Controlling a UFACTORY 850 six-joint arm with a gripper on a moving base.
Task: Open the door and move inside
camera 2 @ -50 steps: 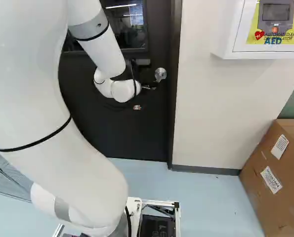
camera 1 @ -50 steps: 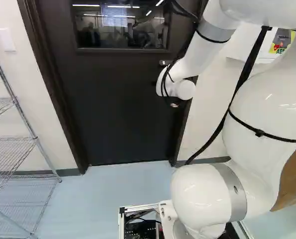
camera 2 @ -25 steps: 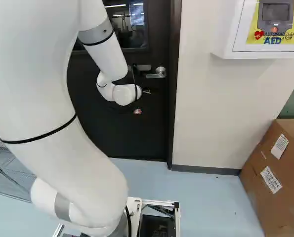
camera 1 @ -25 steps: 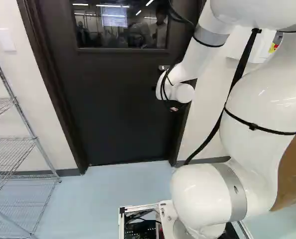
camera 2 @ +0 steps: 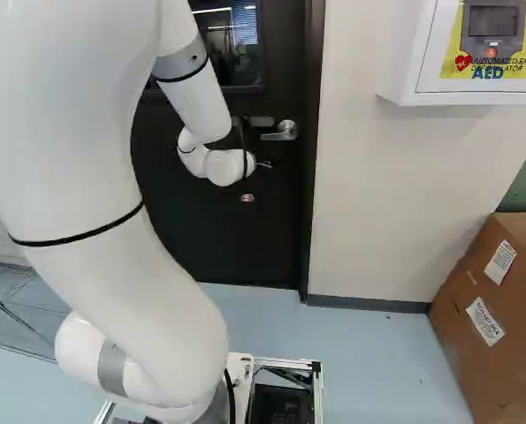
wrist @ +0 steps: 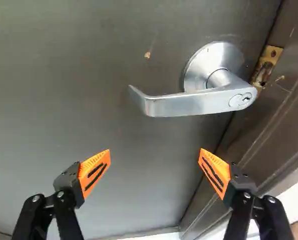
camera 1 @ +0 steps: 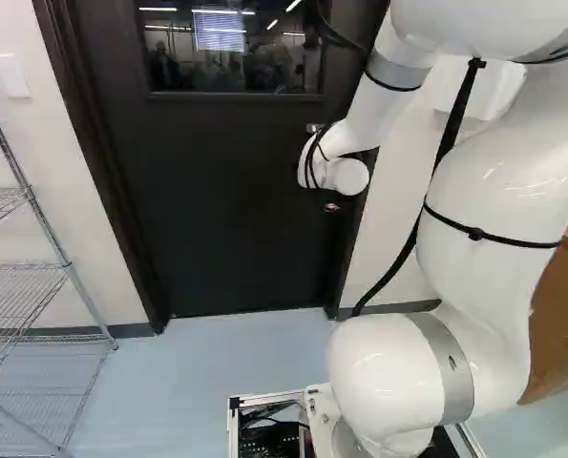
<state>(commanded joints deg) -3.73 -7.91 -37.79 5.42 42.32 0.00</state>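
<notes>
Fingers (camera 2: 247, 198) spread wide, released, gripping nothing; door handle (wrist: 189, 104) ahead, apart from them.

The door (camera 1: 236, 210) is of very dark colour, its handle (wrist: 194, 102) is silver. The pads (wrist: 94, 173) are orange with black stripes. The floor (camera 1: 207, 367) is pale blue, the box (camera 2: 475, 353) brown with white labels (camera 2: 484, 321).

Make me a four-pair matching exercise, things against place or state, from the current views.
1. silver metal lever handle
2. black fingers with orange pads
3. brown cardboard box
4. silver wire shelving

A. at the right of the right base view
B. on the dark door, ungripped
C. at the left of the left base view
D. spread apart

Pairs: 1-B, 2-D, 3-A, 4-C
</notes>
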